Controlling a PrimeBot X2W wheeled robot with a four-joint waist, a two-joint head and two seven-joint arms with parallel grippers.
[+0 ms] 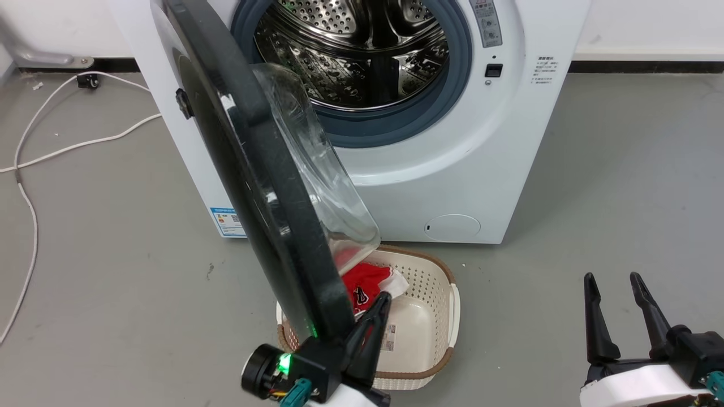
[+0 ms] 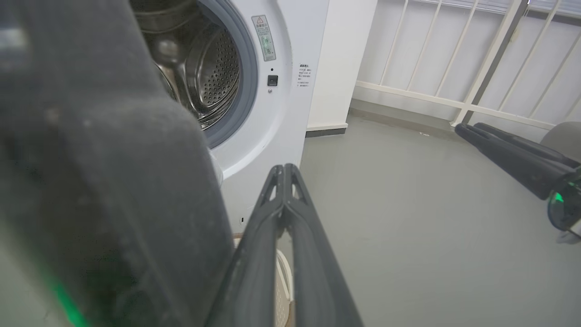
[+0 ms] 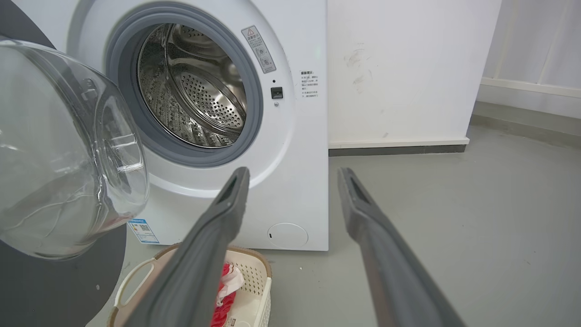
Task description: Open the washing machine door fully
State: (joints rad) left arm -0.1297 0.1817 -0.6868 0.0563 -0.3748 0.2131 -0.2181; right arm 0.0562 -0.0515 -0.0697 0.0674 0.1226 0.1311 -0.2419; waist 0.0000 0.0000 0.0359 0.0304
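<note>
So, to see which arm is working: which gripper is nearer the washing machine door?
Left. The left gripper, shut, lies right beside the lower rim of the washing machine door, on its inner side. The right gripper hangs open far to the right, over the floor.

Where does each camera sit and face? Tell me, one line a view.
Head view: on the head, looking down at the washing machine, its door and the basket; left gripper and right gripper at the bottom.
Left wrist view: on that wrist, along its shut fingers, door alongside.
Right wrist view: along its open fingers at the machine front.
Shared: the drum.
</note>
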